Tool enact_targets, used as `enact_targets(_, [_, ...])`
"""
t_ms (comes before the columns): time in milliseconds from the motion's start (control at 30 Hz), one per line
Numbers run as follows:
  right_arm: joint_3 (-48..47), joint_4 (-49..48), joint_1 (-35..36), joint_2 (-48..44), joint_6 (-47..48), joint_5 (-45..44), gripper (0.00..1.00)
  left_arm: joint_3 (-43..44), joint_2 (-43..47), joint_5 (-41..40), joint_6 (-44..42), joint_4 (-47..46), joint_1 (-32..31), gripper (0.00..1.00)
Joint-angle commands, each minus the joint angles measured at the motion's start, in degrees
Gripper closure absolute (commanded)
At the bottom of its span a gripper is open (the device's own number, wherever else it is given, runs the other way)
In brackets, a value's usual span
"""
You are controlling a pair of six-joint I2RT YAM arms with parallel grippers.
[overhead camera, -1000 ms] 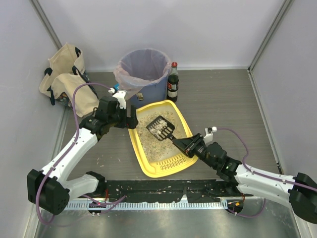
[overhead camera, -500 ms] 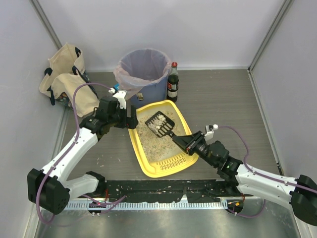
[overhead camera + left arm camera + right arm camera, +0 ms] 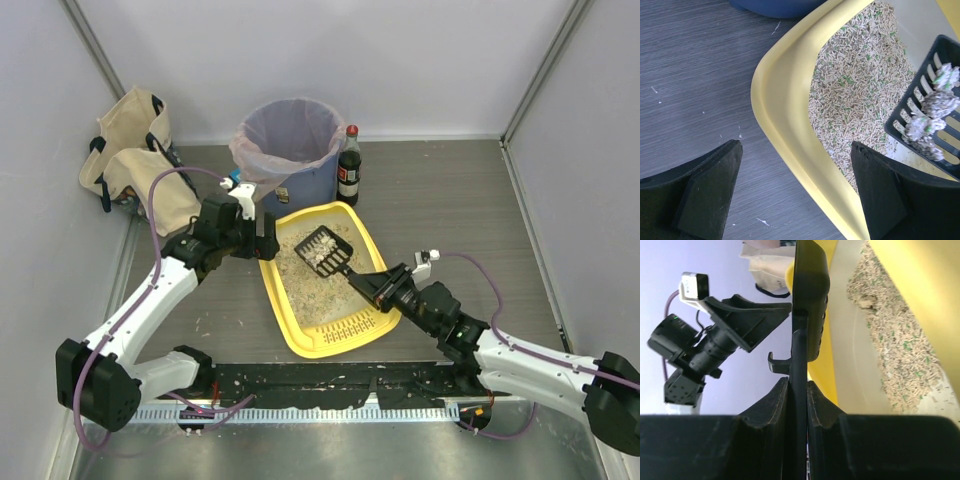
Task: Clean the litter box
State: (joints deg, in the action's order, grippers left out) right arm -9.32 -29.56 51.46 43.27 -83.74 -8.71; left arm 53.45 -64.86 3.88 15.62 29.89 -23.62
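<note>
The job looks partway through, on my reading. The litter box [image 3: 273, 290] lies on the worktop [image 3: 450, 200] in front of the two arms. Its slotted end is nearest them and its far end is close to the blue bin [image 3: 300, 185]. A black slotted scoop [image 3: 322, 250] is raised over the granules [image 3: 855, 90] with several pale grey clumps [image 3: 935, 107] on its grille. So one load is lifted and sifted but not yet tipped out, and the scoop is well short of the bin's mouth. What seems left is to carry that load to the bin and empty it, then go through the rest of the bed. The right wrist view shows a lump in the litter that may be another clump. A few stray granules also lie on the worktop beside the tray. The right jaws are clamped tight on the scoop's thin handle, fingers [image 3: 771, 405] pressed against it from both sides with no gap showing. The left jaws stand wide apart and hold nothing. They straddle the tray's left rim, one finger [image 3: 705, 190] over the bare worktop outside and the other over the litter inside. I cannot tell whether either one touches the rim.
</note>
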Motion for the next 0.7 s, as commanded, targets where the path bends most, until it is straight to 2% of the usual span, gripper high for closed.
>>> enact_targets(0, [-5.4, 3.3, -0.4, 1.4, 3.5, 3.3, 0.99, 1.4, 0.2, 0.5, -0.4, -1.1, -0.2, 0.06])
enact_targets(133, [-3.3, -0.2, -1.6, -2.9, 3.4, -0.5, 0.99, 1.5, 0.3, 0.8, -0.4, -1.0, -0.2, 0.06])
enact_targets(233, [-7.8, 8.2, -1.7, -0.3, 5.4, 4.2, 0.99, 1.2, 0.6, 0.3, -0.5, -1.1, -0.2, 0.06])
enact_targets(367, [-4.8, 4.7, -2.2, -4.1, 5.3, -0.7, 0.99, 1.5, 0.5, 0.9, -0.4, -1.0, -0.2, 0.06])
enact_targets(467, [-6.1, 4.4, -2.3, 0.6, 4.0, 5.6, 0.99, 1.2, 0.6, 0.5, -0.4, -1.1, -0.1, 0.04])
enact_targets(500, [-5.7, 3.0, -2.5, 0.5, 2.5, 5.3, 0.98, 1.3, 0.5, 0.4, -0.4, -1.0, -0.1, 0.04])
enact_targets(533, [-2.9, -2.3, -2.9, -0.2, 1.3, 4.3, 0.99, 1.4, 0.5, 0.6, -0.3, -1.0, -0.2, 0.04])
enact_targets(600, [-1.0, -5.1, -3.3, -1.6, 0.6, 1.5, 0.99, 1.4, 0.7, 0.7, -0.3, -1.0, -0.1, 0.04])
enact_targets(667, [-4.2, 2.5, -3.3, 0.3, 2.9, 5.2, 0.98, 1.2, 0.9, 0.3, -0.3, -1.1, -0.1, 0.03])
